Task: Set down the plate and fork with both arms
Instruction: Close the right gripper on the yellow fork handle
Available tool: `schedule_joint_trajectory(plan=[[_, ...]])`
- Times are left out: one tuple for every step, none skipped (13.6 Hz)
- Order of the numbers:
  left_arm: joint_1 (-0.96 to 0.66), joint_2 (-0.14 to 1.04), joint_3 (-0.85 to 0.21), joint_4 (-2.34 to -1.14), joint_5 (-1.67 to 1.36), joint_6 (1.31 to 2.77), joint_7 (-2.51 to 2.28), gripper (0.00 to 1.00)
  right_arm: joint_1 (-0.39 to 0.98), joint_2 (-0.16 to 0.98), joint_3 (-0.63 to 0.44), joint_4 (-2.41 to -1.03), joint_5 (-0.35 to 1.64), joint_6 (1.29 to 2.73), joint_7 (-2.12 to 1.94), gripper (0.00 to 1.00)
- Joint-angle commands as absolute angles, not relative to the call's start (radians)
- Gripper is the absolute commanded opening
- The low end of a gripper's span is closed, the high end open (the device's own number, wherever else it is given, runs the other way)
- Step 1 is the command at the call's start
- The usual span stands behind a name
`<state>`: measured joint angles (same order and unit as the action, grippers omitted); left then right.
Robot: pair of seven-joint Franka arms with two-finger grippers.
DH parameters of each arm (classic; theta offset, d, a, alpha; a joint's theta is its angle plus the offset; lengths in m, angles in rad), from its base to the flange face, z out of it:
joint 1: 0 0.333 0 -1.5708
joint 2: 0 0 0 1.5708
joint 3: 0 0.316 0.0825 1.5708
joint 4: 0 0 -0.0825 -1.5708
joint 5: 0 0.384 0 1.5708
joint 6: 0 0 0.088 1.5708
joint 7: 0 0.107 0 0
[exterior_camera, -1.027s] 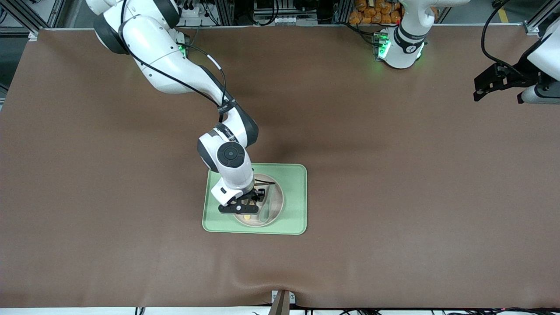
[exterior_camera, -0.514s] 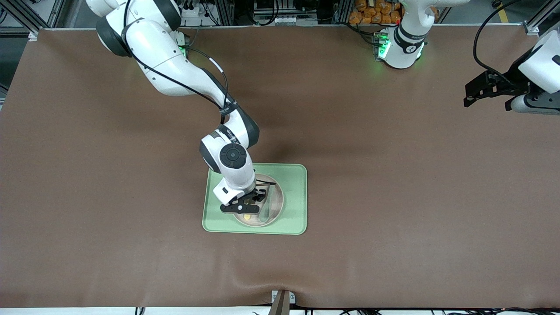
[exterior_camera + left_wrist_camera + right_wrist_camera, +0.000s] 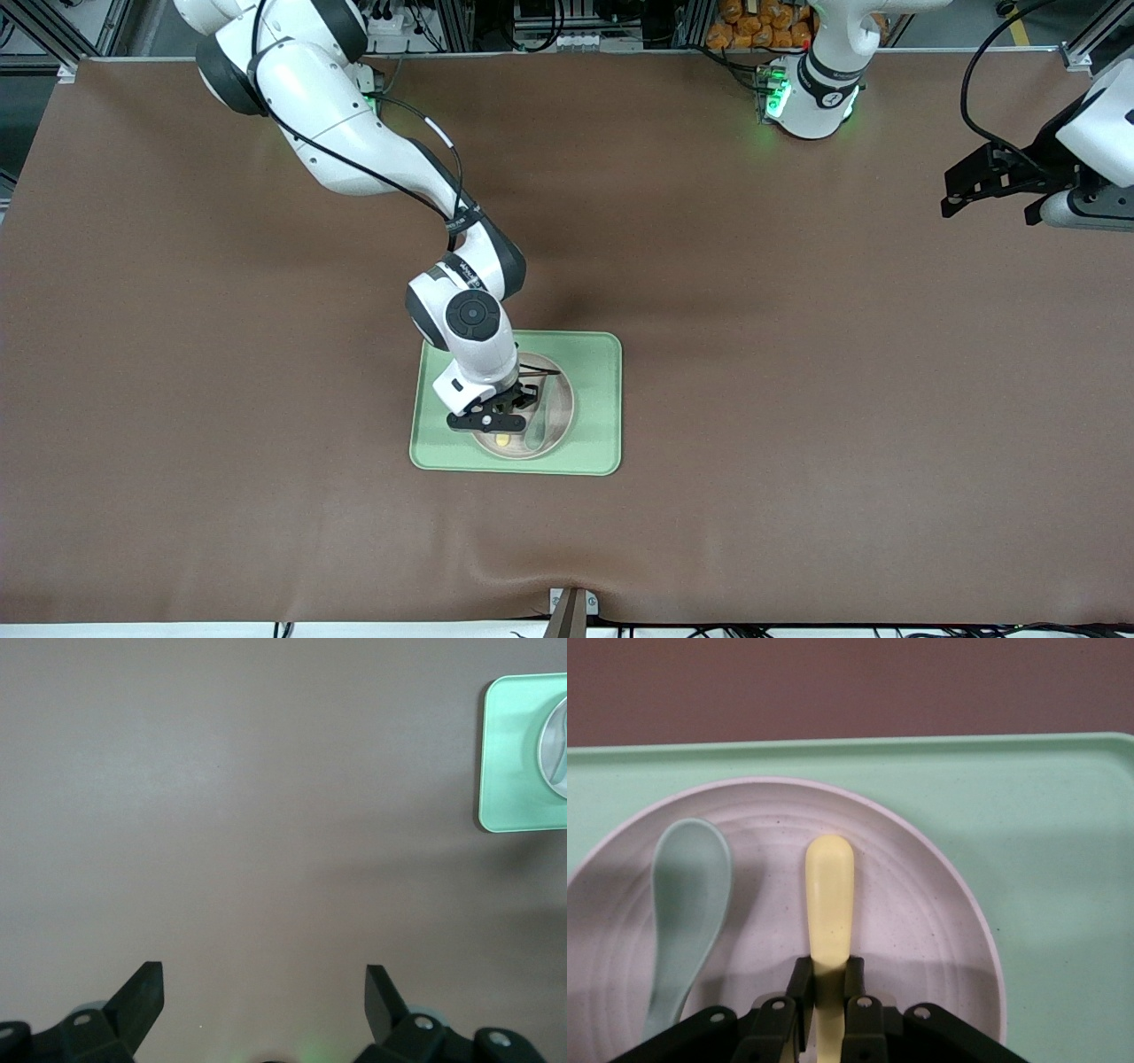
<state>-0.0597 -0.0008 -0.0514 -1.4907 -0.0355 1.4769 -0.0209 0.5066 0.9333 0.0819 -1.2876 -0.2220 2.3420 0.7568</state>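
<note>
The round pale plate (image 3: 558, 403) sits on the light-green tray (image 3: 598, 399) at the table's middle. My right gripper (image 3: 502, 425) is low over the plate and shut on the pale-yellow fork (image 3: 501, 439). In the right wrist view the fingers (image 3: 800, 979) clamp the fork (image 3: 830, 895), whose rounded end lies over the plate (image 3: 921, 904); its tines are hidden. My left gripper (image 3: 950, 195) is open and empty, up over bare table at the left arm's end; its wrist view (image 3: 263, 979) shows only brown table between its open jaws.
A pale teal spoon (image 3: 536, 430) lies in the plate beside the fork, and also shows in the right wrist view (image 3: 687, 895). The left wrist view shows the tray's corner (image 3: 509, 753) far off. A brown mat covers the table.
My left gripper has shifted a little toward the table's middle. My right gripper has stayed over the plate with the fork, moving only slightly.
</note>
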Motion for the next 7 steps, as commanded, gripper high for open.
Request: schedule_joint_trajectory(plan=[[-0.052,-0.006,-0.058,-1.485,-0.032,1.483,-0.003,1.00,0.505,0.914,0.078,-1.267,-0.242,2.310,0.782,0.00],[-0.051,-0.006,-0.058,-1.483,-0.032,1.483,-0.003,1.00,0.503,0.911,0.081,-1.253,-0.242,2.280,0.781,0.00],[-0.051,-0.006,-0.058,-1.483,-0.025,1.485,-0.003,1.00,0.502,0.910,0.084,-1.227,-0.241,2.246,0.781,0.00],[-0.051,-0.006,-0.060,-1.483,-0.015,1.485,-0.003,1.00,0.500,0.907,0.087,-1.210,-0.239,2.215,0.781,0.00],[-0.052,-0.006,-0.060,-1.483,-0.014,1.488,-0.003,1.00,0.491,0.891,0.086,-1.209,-0.238,2.207,0.776,0.00],[-0.052,-0.006,-0.060,-1.485,-0.014,1.488,-0.003,1.00,0.473,0.890,0.086,-1.210,-0.236,2.209,0.770,0.00],[-0.054,-0.006,-0.060,-1.485,-0.014,1.488,-0.003,1.00,0.466,0.881,0.084,-1.219,-0.236,2.209,0.749,0.00]])
